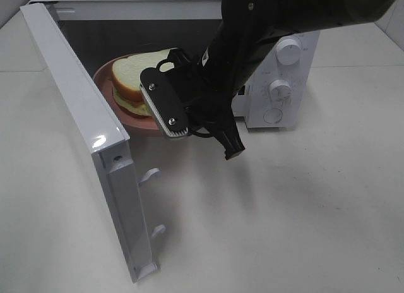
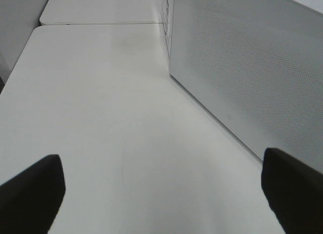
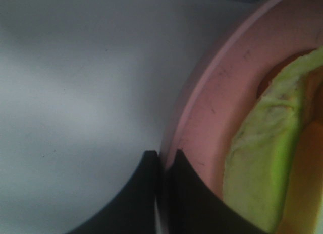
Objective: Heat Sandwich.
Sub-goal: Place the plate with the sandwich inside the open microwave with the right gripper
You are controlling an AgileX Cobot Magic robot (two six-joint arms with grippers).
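Right end effector [image 3: 164, 157] clamped on the plate [image 3: 212, 108] rim (left end effector [image 2: 164, 193] spread apart, idle): any tilt could slide the sandwich [image 3: 262, 161] off.

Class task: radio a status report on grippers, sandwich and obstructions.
Left gripper open, over table. Right gripper shut on plate rim. Sandwich on plate, at microwave mouth. Door open.

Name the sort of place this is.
Likely a robot test bench staged as a kitchen: white microwave on a white table, sandwich on a pink plate in its doorway.
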